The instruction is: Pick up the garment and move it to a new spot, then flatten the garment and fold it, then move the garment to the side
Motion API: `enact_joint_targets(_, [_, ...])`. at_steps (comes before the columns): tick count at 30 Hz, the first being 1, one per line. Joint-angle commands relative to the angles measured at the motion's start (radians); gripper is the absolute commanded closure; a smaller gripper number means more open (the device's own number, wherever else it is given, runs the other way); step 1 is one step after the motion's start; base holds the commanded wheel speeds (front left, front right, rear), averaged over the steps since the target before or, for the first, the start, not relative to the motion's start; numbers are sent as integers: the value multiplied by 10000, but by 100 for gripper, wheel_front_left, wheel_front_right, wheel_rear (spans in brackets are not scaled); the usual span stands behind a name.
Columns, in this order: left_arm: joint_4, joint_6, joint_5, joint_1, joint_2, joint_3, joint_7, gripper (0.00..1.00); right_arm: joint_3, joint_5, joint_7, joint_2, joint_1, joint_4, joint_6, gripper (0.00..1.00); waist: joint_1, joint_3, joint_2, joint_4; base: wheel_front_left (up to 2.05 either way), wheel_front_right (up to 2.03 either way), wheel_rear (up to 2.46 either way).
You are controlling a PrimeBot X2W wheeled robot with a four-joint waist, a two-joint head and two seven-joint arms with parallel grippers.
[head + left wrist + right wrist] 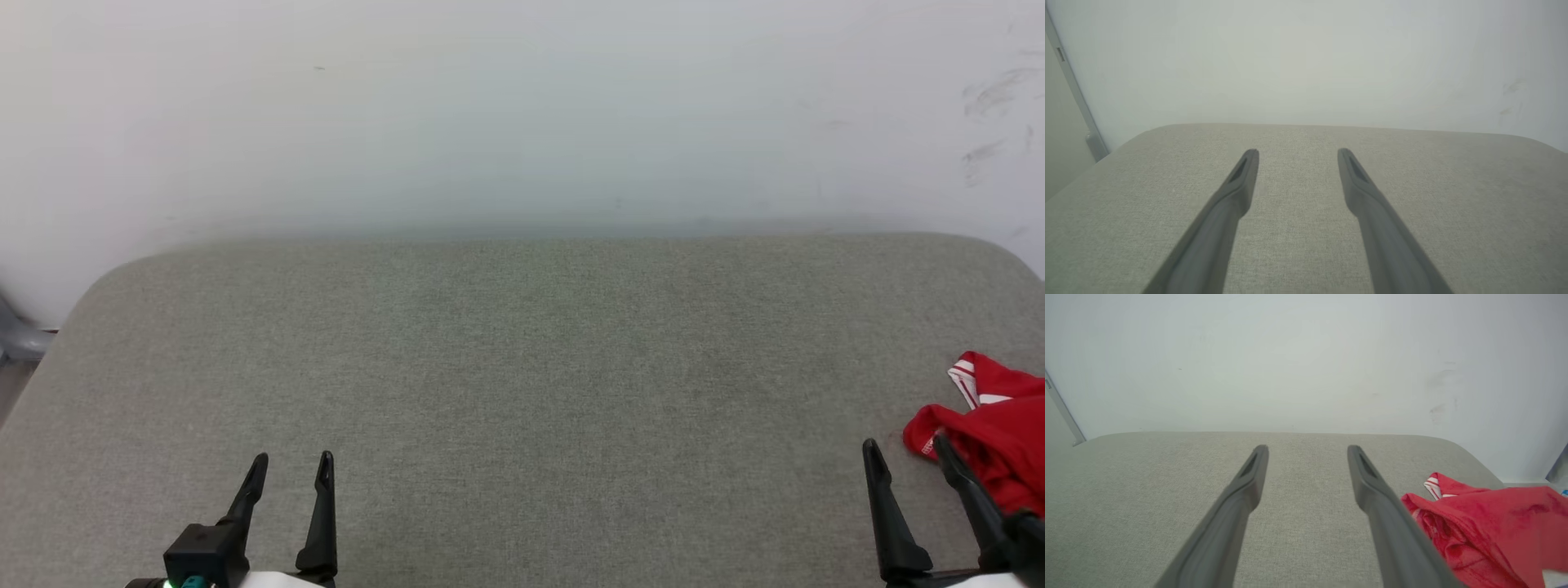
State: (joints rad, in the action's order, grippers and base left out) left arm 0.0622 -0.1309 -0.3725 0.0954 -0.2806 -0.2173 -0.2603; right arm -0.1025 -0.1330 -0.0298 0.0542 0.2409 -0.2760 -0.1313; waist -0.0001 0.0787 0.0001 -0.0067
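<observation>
The garment (992,429) is a crumpled red heap with a bit of white, red-striped trim, lying at the right edge of the grey fabric surface (522,367). In the right wrist view the garment (1490,531) lies just right of my right finger. My right gripper (904,445) stands open at the lower right, its outer finger overlapping the heap's edge in the head view but held well above the table, nothing between the fingers. My left gripper (292,462) stands open at the lower left over bare fabric, far from the garment. Both wrist views show spread fingers: left gripper (1297,152), right gripper (1308,448).
A pale wall (522,114) rises right behind the surface's rounded far edge, with scuff marks at its upper right. A grey metal post (1073,90) stands off the surface's left side.
</observation>
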Motion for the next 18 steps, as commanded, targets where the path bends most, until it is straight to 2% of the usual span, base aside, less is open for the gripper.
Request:
enact_joint_targets(1, [-38,48,59,123,7,91,-66,0,-4,-106,-76,-53,222,-218,13,0,1,-7,-1,-71,0,0,0])
enact_joint_targets(18, [170,276,462,122,276,400,-60,0,71,-381,-372,-56,296,-564,13,0,1,-113,-1,-138,0,0,0])
